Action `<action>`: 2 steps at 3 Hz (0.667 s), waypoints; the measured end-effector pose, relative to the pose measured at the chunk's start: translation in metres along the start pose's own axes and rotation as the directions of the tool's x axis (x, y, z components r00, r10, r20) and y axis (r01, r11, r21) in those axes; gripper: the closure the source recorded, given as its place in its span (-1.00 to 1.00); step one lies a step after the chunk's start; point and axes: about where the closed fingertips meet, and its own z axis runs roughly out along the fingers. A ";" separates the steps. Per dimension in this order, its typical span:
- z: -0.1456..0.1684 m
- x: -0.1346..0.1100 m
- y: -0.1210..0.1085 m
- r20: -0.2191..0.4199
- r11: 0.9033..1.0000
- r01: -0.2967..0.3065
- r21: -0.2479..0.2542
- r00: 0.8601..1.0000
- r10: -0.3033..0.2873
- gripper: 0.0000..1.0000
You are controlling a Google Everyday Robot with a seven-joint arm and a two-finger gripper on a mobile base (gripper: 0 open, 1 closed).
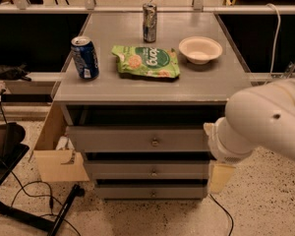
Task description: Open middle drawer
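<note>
Middle drawer: I see the middle drawer (132, 170) in the lower centre of the frame, the second of three grey fronts stacked under the counter (137, 88).
Long axis: its front is a long flat strip running left to right across the frame, level with the counter's edge.
Facing: the front faces me, toward the bottom of the frame, with its knob (154, 171) at the middle of the strip.
Neighbours: the taller top drawer (113, 139) sits above it and the slim bottom drawer (128, 192) below, with a dark band between each pair of fronts.
Tool: the tool (220, 178) shows as a cream-coloured piece hanging under the arm (265, 122), low on the right side of the frame.
Tool position: it sits at the right end of the middle drawer's front, well apart from the knob; I cannot tell whether it touches the front.
Tool state: I cannot tell whether it is released or clenched, and I see nothing held in it.
Arm: the big white arm fills the right of the frame and covers the cabinet's right-hand corner.
Counter top: a blue can (85, 58) stands at the left, a silver can (149, 22) at the back centre, a green snack bag (146, 61) lies flat in the middle, and a white bowl (200, 49) sits at the right.
Floor, left: a cardboard box (59, 159) stands open just beside the cabinet's left side, with a black cable (24, 191) trailing over the speckled floor below it.
</note>
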 end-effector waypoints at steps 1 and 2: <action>0.069 0.013 0.044 -0.019 0.998 -0.029 -0.060 0.999 0.028 -1.00; 0.088 0.007 0.038 -0.021 0.998 0.001 -0.066 1.000 -0.002 -1.00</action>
